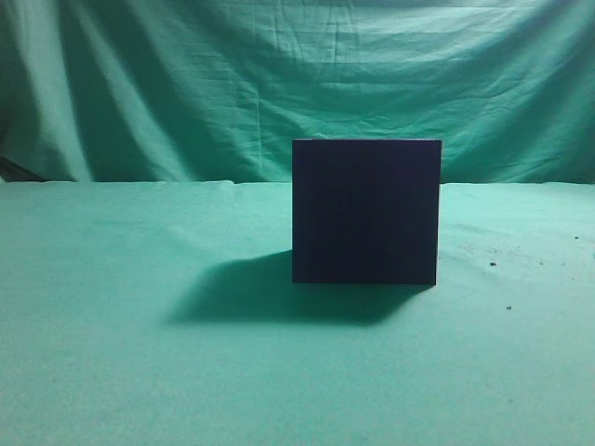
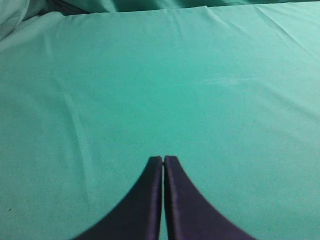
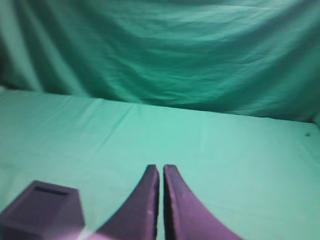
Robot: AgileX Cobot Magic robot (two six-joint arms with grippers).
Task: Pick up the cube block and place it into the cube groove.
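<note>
A large blackish-navy box (image 1: pixel 365 211) stands upright on the green cloth, a little right of centre in the exterior view; its top opening does not show from this side. In the right wrist view the same box (image 3: pixel 42 217) sits at the lower left, with no cube groove visible in it. The purple cube block shows in no view. My left gripper (image 2: pixel 163 159) is shut and empty over bare cloth. My right gripper (image 3: pixel 160 168) is shut and empty, to the right of the box. Neither arm shows in the exterior view.
Green cloth covers the table (image 1: pixel 139 372) and hangs as a backdrop (image 1: pixel 279 74). The box casts a shadow (image 1: pixel 270 297) to its front left. A few dark specks (image 1: pixel 493 264) lie on the cloth to its right.
</note>
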